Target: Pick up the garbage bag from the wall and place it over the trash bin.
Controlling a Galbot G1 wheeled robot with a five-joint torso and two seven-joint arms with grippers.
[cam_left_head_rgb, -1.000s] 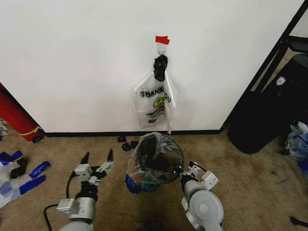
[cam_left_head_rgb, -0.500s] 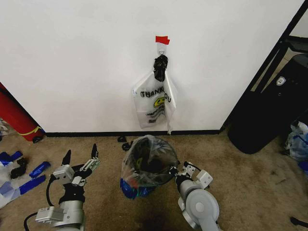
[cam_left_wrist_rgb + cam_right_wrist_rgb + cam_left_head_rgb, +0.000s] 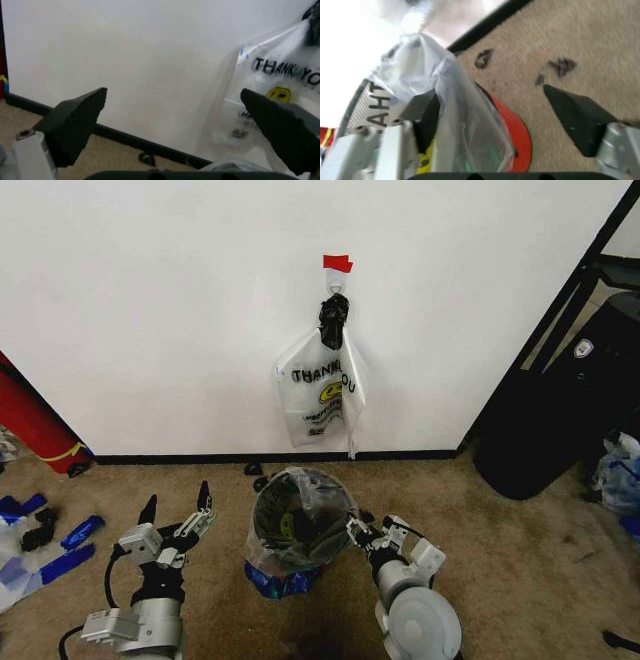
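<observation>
The garbage bag (image 3: 268, 565) is draped over the trash bin (image 3: 300, 548) on the carpet below the wall (image 3: 150, 300); its clear film covers the rim and its blue patches bunch at the bin's foot. My right gripper (image 3: 372, 532) is open at the bin's right rim. In the right wrist view the bag film (image 3: 455, 101) lies against one finger (image 3: 422, 116) of that gripper (image 3: 500, 112), with the bin's red base (image 3: 512, 131) behind. My left gripper (image 3: 177, 498) stands open to the left of the bin, holding nothing, and faces the wall (image 3: 173, 93).
A clear "THANK YOU" bag (image 3: 320, 395) (image 3: 270, 97) hangs from a hook under red tape (image 3: 337, 262). A big red cylinder (image 3: 30, 425) leans at far left, with blue scraps (image 3: 60, 550) on the carpet. A large black object (image 3: 560, 410) fills the right corner.
The bin with the bag over it has shifted left and a little nearer, and my right gripper followed it. My left gripper rose a little and drifted slightly to the left.
</observation>
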